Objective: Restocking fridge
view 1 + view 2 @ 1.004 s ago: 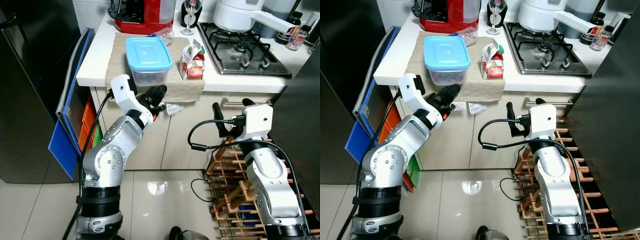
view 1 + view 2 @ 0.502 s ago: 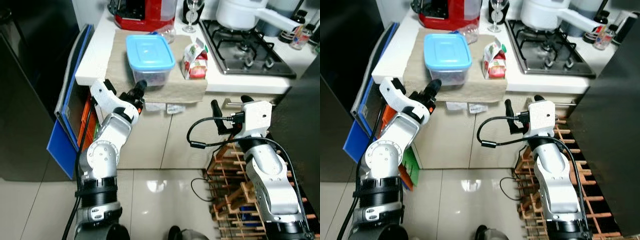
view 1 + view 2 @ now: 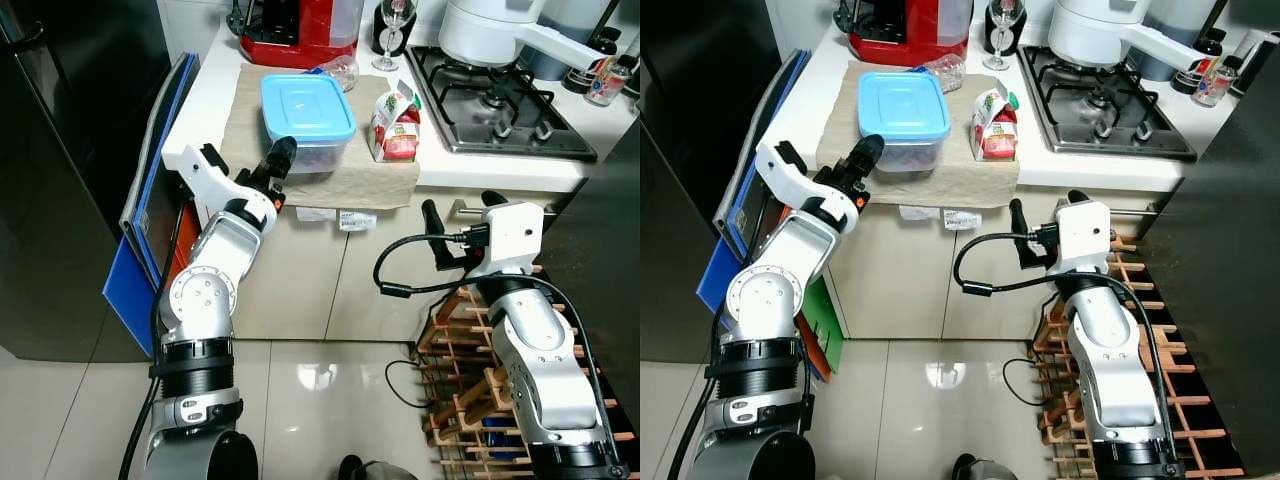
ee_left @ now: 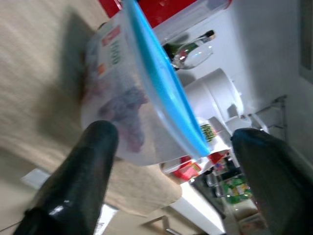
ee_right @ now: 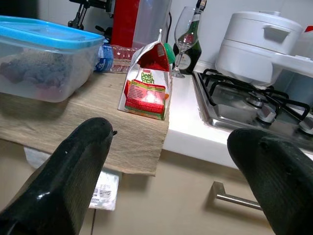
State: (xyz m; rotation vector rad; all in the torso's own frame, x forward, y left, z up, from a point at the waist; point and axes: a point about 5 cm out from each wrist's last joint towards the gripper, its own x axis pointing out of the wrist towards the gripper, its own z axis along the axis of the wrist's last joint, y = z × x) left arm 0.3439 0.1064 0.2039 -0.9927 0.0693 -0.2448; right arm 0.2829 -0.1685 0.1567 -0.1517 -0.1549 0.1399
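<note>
While I look down at the white counter with its beige cloth, a dark fridge stands to my left and a gas hob to my right. One blue-lidded container and one small carton sit on the cloth, with a red appliance and one wine glass behind. My left gripper hovers at the container's near side, fingers spread wide. My right gripper waits in front of the counter edge, fingers wide apart.
</note>
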